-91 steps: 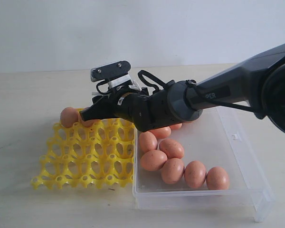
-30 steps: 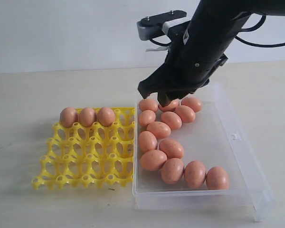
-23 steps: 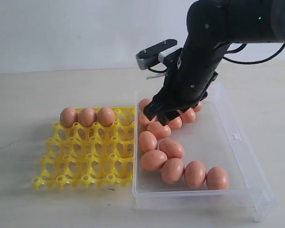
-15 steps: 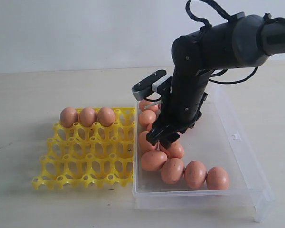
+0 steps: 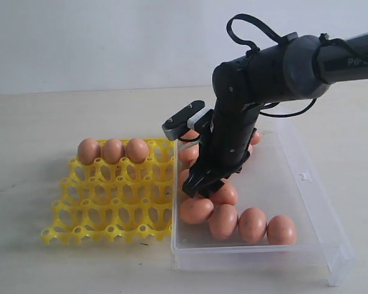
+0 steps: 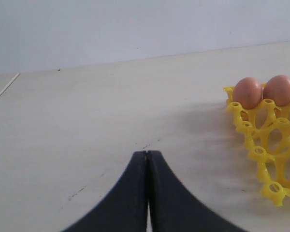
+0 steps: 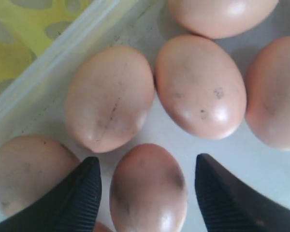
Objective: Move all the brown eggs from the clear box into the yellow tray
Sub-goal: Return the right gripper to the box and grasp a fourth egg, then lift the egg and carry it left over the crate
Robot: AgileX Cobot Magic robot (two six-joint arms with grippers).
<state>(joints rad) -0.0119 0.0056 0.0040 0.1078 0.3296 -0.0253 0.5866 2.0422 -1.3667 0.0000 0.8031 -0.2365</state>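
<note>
Right pincer [image 5: 202, 185] spread over a brown egg [image 7: 147, 193] in the clear box [image 5: 306, 184].
Its fingers stand either side of the egg, gripping nothing. More brown eggs lie around it. Three fill the 12 o'clock row of the yellow tray [image 5: 110, 211], at the box's 9 o'clock. Left pincer [image 6: 147, 155] is pressed together over the bench [image 6: 87, 121].

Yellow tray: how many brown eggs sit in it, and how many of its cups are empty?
brown eggs in the yellow tray: 3
empty cups: 13
total cups: 16
</note>
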